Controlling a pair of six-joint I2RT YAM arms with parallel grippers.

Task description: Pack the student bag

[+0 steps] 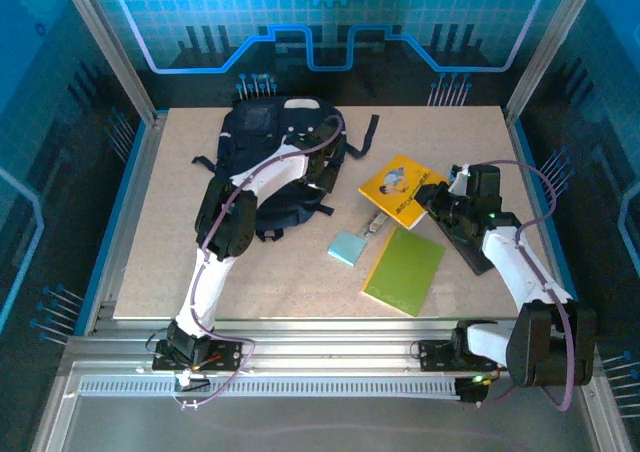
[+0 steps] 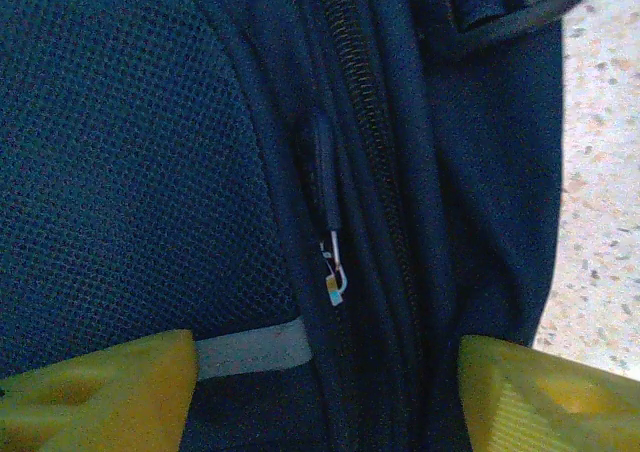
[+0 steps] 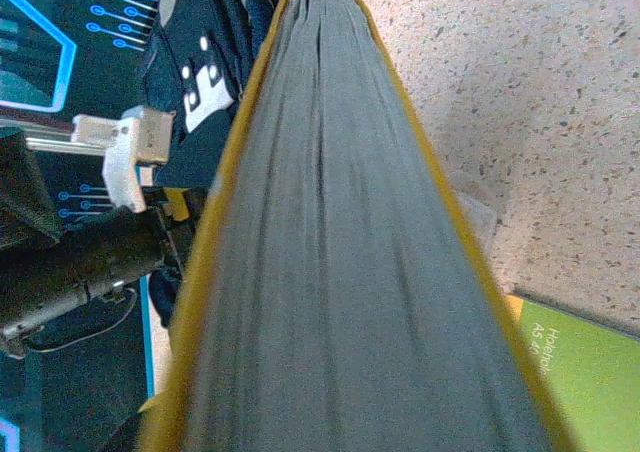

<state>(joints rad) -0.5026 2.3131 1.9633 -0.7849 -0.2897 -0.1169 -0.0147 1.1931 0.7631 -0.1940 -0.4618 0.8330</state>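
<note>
Matt mesh-cloth student bag point(image 2: 120, 172) — speckled, rough table point(image 2: 600, 172)

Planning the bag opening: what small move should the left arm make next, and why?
Probably ease the left gripper forward and close on the zip pull: the student bag looks zipped shut, the pull lies ahead between its open fingers, and the right gripper holds the yellow book.

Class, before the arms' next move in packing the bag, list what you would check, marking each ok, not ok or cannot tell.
1. The student bag unzipped for loading: not ok, zip looks closed.
2. The left gripper open astride the zip pull: ok.
3. Its fingers low enough to pinch it: cannot tell.
4. The right gripper shut on the yellow book: ok.
5. The green book flat on the table, ungripped: ok.
</note>
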